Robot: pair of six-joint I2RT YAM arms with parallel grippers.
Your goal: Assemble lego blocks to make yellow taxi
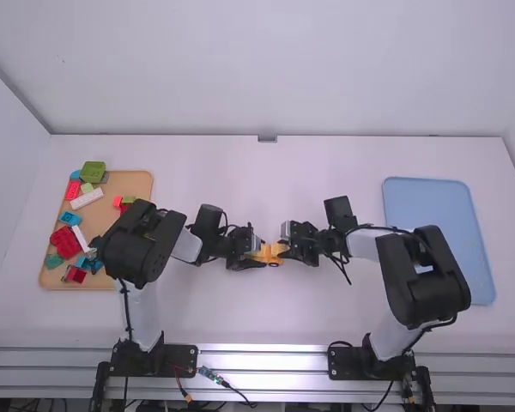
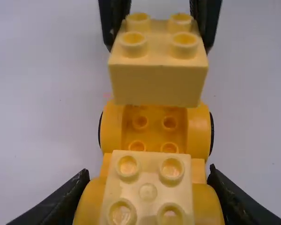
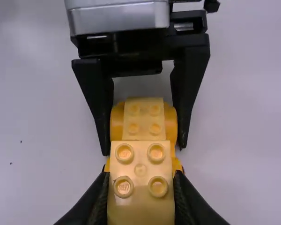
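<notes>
Chassis [image 2: 154, 129] in left gripper [image 1: 257, 253], block (yellow) [image 3: 140, 187] in right gripper [image 1: 285, 242]

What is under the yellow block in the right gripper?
The orange base lies below the block in the right gripper, four studs showing; whatever the block covers, and whether the two touch, cannot be seen.

Text check: no words, numbers, labels or signs I can read. Faint marks sit on the stud tops of the pale yellow block [image 3: 140, 206], mid-table; too small to make out.
</notes>
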